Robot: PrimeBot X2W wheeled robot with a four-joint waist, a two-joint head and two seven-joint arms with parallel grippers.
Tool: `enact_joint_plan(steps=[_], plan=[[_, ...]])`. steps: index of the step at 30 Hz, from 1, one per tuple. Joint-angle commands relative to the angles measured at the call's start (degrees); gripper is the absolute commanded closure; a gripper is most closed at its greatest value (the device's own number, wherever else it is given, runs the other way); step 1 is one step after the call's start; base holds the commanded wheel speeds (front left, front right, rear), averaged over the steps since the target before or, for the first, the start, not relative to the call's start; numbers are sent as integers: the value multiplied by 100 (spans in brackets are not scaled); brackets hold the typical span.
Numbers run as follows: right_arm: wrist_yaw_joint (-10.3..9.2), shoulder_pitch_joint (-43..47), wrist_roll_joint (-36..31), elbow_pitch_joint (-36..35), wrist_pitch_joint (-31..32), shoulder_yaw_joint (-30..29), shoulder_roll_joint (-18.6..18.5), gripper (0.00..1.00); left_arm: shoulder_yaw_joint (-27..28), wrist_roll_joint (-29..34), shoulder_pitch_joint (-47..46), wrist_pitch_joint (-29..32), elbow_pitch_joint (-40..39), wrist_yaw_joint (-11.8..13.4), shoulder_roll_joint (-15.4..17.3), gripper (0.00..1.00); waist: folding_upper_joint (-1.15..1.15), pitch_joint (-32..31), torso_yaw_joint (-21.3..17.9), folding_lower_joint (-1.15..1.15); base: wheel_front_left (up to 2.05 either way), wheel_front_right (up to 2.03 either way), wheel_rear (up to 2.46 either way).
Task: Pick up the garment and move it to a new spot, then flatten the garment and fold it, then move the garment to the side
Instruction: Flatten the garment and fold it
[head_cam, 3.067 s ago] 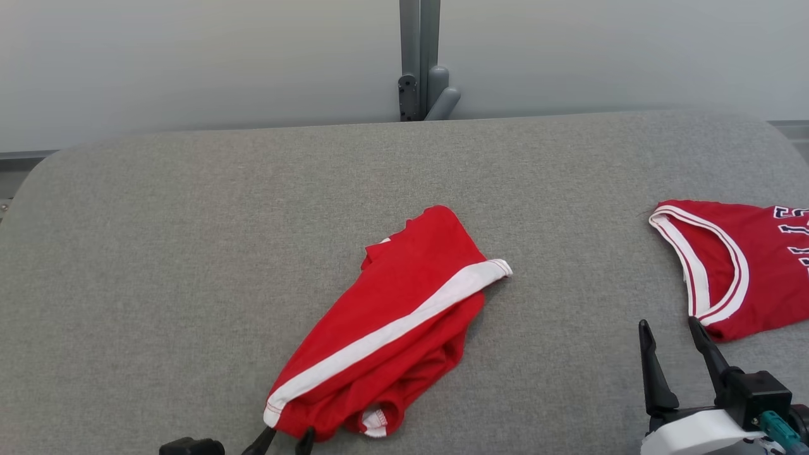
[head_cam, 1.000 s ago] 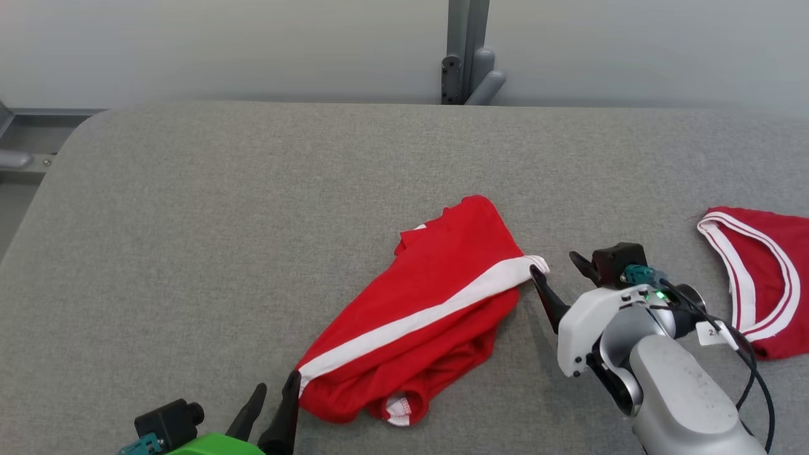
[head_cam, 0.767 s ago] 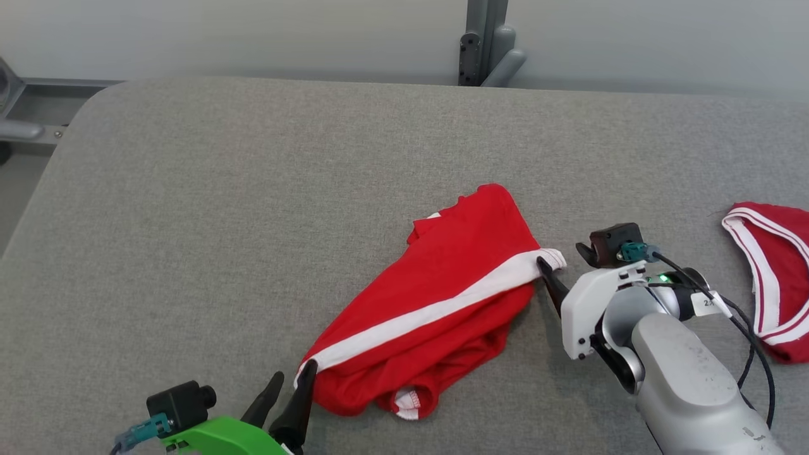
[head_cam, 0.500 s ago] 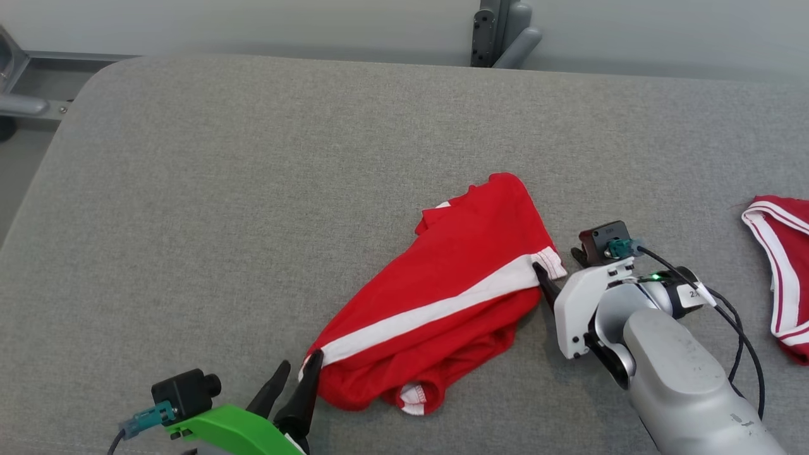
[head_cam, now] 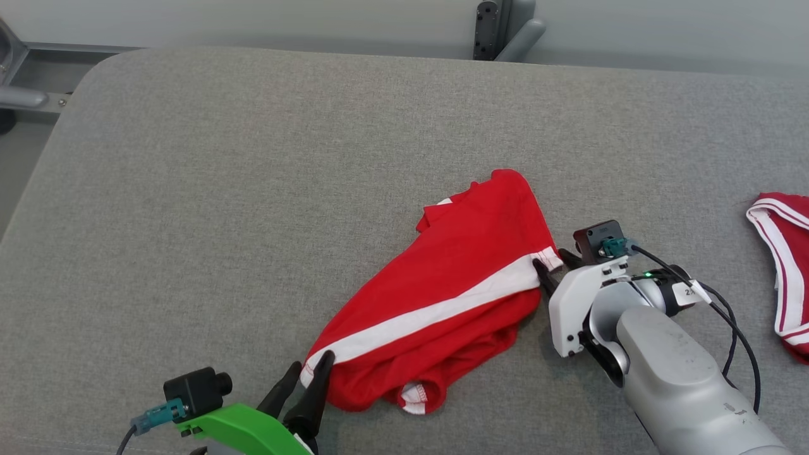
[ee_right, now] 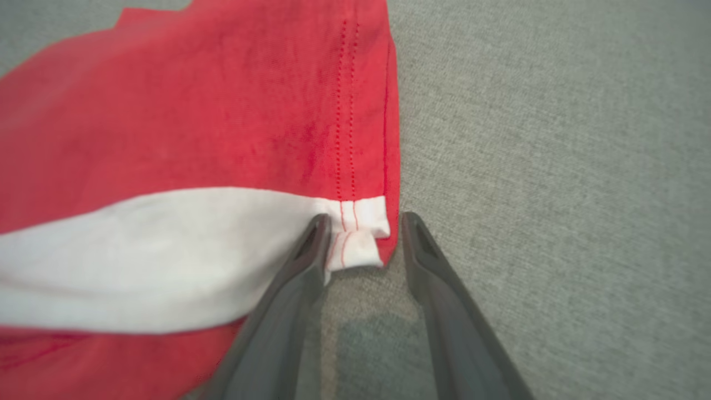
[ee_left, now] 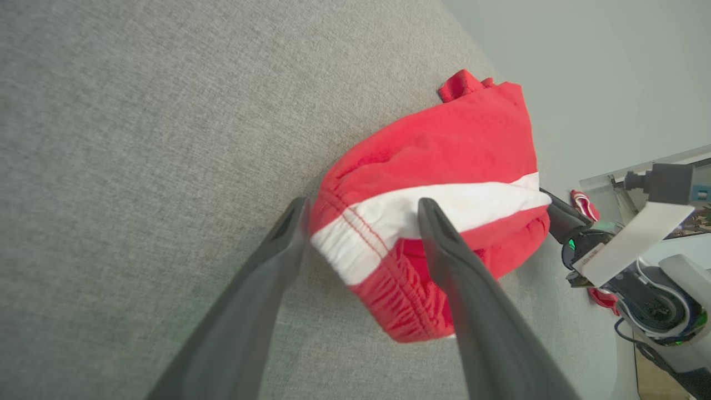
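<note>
Cloth of a rough grey weave covers the table (head_cam: 253, 189), and its far corners are rounded. Nearest, the left gripper (head_cam: 311, 361) is seen on a bright green body, with its two long dark fingers spread wide. In the left wrist view, the gathered waistband corner of the garment (head_cam: 455, 253) is found between them, where the white stripe (head_cam: 436, 311) ends. One finger is laid over the red cloth and the other is set against the grey table just beside it. Nothing is pinched there.

The garment, a pair of soft red shorts, is left in a crumpled, slanted heap near the middle of the table. The wide white stripe is run along it from near left to far right.

At the far end of the stripe the right gripper (head_cam: 550, 259) is carried on a smooth silver arm. Its jaws are held apart, with the small stitched white hem corner between them. One finger is touching the cloth, and a gap is left on the other side.

Well apart to the right, a second red garment (head_cam: 784, 253) with white trim is cut off by the edge. Farthest back, a grey post (head_cam: 505, 28) is stood against a plain pale wall.
</note>
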Motion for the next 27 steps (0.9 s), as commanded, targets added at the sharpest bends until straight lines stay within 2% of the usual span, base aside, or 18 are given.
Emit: enact_joint_plan(steps=[1,6,10,16,27], plan=[[-1,46,63,107,16,57,-22,54,-12,-17,-51,-7,1,-19,14,0,19,-11,-7,0,0,0,0],[-2,2,183,221,-32,138,-61,59,-56,-56,50,73,-42,-8,30,0,19,-38,-15,0,0,0,0],[-3,5,275,298,-48,210,-78,63,-32,-23,125,94,-13,93,80,0,19,-56,-18,0,0,0,0],[-6,1,415,385,-69,312,-117,100,47,-161,223,147,-16,142,102,0,19,-50,-24,0,0,0,0],[-7,-17,609,455,-133,448,-207,100,26,-792,338,360,-159,141,50,0,19,-71,-20,0,0,0,0]])
